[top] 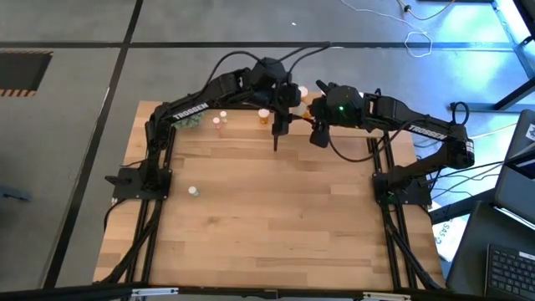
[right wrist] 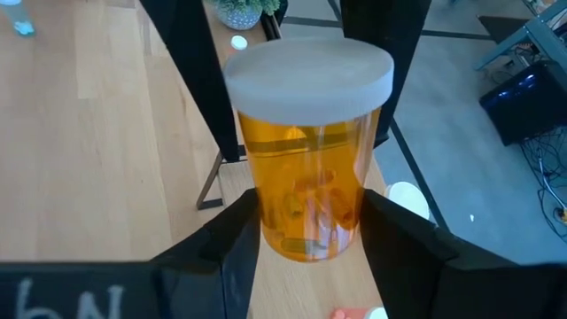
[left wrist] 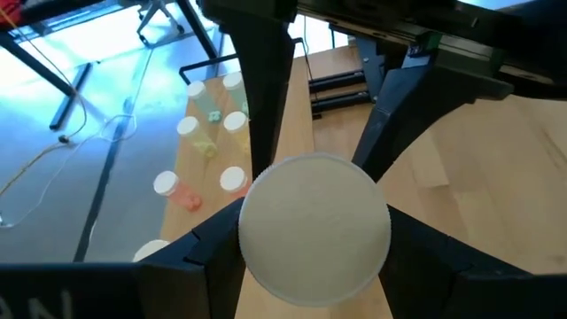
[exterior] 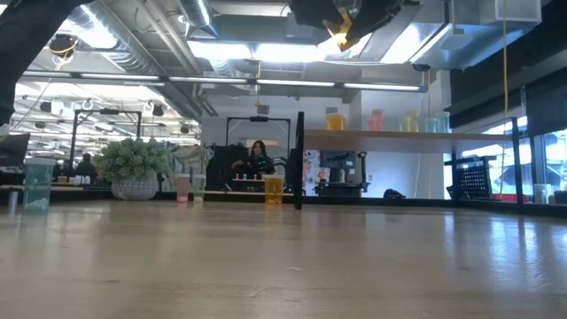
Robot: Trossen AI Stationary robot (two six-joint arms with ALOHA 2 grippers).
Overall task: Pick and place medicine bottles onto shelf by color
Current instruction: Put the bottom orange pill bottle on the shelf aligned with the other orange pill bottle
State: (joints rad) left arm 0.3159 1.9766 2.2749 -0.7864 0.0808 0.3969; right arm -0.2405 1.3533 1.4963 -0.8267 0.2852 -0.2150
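Orange and capped in white, a medicine bottle [right wrist: 308,151] is sitting clamped between the jaws of the right gripper [right wrist: 310,235], which is hanging above the far edge of the table [top: 276,217], right beside the shelf [exterior: 390,136]. The left gripper [left wrist: 312,232], meeting it near the table's far middle in the high view, is holding the same bottle, its jaws closed on the sides; only that bottle's round pale cap [left wrist: 314,225] is showing in the left wrist view.

In the left wrist view, seven pale-capped bottles [left wrist: 205,146] are standing on the shelf's light-wood board, their bodies pink, yellowish and greenish. The low view is showing orange, pink, yellowish and bluish bottles lined along the raised board.

On the table itself, an orange bottle [top: 264,116] and a pink bottle [top: 218,122] are standing near the far edge, the pink one just beside a green fuzzy plant ball [top: 191,121]. A lone small bottle [top: 193,191] is resting well apart, toward the table's left side.
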